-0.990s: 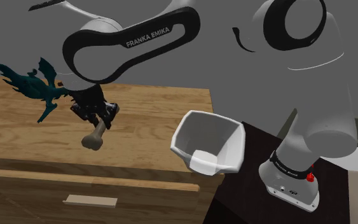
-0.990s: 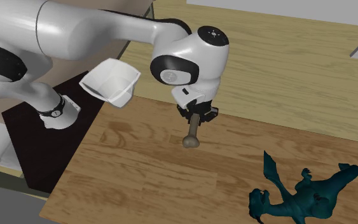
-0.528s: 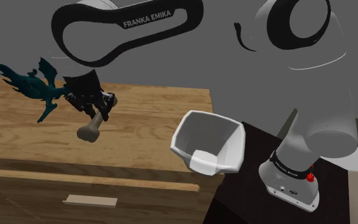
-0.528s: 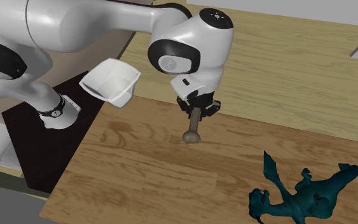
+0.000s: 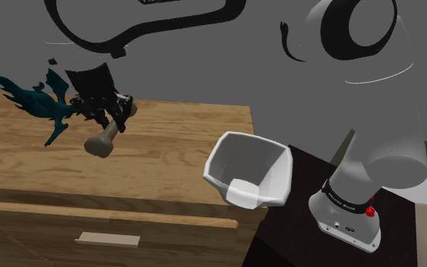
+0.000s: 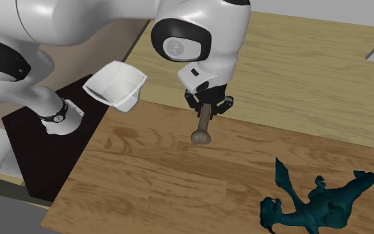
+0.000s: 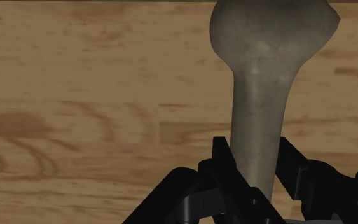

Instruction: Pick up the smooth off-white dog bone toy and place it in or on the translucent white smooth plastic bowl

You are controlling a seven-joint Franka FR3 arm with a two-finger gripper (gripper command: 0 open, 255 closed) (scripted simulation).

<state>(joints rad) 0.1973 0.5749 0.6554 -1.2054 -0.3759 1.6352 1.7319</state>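
Landmark: the white bowl (image 5: 274, 180) (image 6: 116, 84) is sitting at the corner of the wooden top (image 5: 181, 155) (image 6: 145, 183) (image 7: 88, 95), next to the dark stand (image 5: 291, 231) (image 6: 49, 156). Whether it is resting on the wood or on the stand is hard to judge.
End effector: the black gripper (image 5: 117, 114) (image 6: 208, 108) (image 7: 257, 170) is pointing down and clasping the bone toy. Its two fingers are pressing against opposite sides of the shaft.
Task object: the off-white dog bone toy (image 5: 100, 142) (image 6: 202, 127) (image 7: 268, 76) is hanging from the gripper by its upper end. Its lower knob is pointing down, clear of the wooden top. It is hanging well apart from the bowl, to the bowl's left in the shoulder view and to its right in the second exterior view.
Wrist detail: the shaft is rising from between the fingers (image 7: 222, 167) and widening into the far knob, with wood grain lying behind it.
Other object: a dark teal dragon figure (image 5: 41, 102) (image 6: 311, 203) is lying on the wooden top, farther from the bowl than the bone toy.
Arm: the white arm (image 5: 371, 144) (image 6: 99, 23) is reaching from beside the bowl out over the wooden top.
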